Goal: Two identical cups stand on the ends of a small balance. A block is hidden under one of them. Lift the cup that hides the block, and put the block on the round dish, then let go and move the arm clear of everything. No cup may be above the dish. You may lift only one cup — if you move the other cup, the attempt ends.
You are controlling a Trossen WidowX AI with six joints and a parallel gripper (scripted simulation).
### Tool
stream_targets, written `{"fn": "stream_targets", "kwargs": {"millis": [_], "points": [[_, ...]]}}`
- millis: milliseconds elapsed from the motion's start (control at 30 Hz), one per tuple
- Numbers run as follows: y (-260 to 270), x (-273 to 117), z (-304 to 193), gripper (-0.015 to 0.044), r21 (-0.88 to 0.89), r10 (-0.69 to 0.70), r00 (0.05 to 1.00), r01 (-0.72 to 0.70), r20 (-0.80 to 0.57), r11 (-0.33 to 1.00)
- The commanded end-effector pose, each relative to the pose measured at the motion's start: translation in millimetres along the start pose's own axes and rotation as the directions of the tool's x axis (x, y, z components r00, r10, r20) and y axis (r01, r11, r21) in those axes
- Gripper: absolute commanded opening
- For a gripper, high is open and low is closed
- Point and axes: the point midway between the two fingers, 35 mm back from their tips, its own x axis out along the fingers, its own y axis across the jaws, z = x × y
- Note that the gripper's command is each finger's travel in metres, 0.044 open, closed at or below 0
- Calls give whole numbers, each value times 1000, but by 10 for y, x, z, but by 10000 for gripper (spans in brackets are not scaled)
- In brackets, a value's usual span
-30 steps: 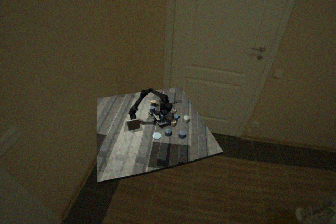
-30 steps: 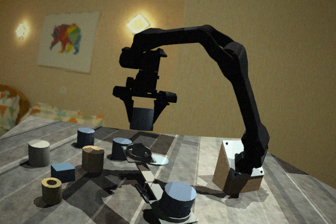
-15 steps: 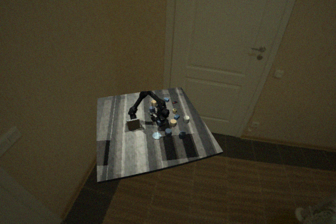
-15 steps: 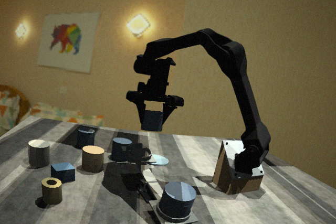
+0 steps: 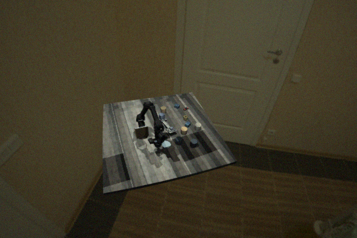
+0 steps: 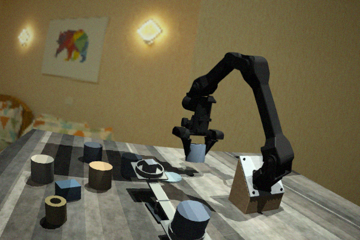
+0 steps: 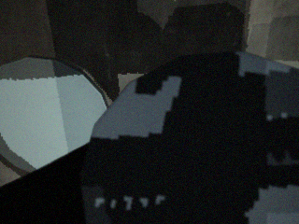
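Note:
My gripper (image 6: 196,152) is shut on a blue-grey cup (image 6: 196,153) (image 7: 135,112), held in the air on the arm's-base side of the round dish. The pale blue dish (image 5: 166,144) (image 6: 174,177) (image 7: 33,112) is bare and shows beside the held cup in the wrist view. A small block (image 6: 149,166) sits uncovered inside the ring on the far end of the balance (image 6: 158,191) (image 5: 165,124). The other blue-grey cup (image 6: 190,220) (image 5: 162,116) stands upright on the near end. The fingertips are hard to make out in the top view.
Near the block's end stand a dark blue cylinder (image 5: 178,140) (image 6: 126,166), another blue one (image 5: 193,143) (image 6: 93,153), a tan cylinder (image 5: 183,131) (image 6: 100,176) and a white one (image 5: 198,127) (image 6: 42,170). A blue box (image 6: 68,190) and a hollow yellow cylinder (image 6: 55,213) are farther off.

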Motion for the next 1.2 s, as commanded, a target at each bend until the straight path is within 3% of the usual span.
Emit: {"fn": "stream_targets", "kwargs": {"millis": [0,400,933,1167], "points": [[-18,10,26,0,-20,-5,1000,6,14,1000],[-18,395,30,0,-21,-5,1000,5,14,1000],[-18,591,32,0,-21,-5,1000,5,14,1000],[-23,548,30,184,-24,-8,1000,9,13,1000]]}}
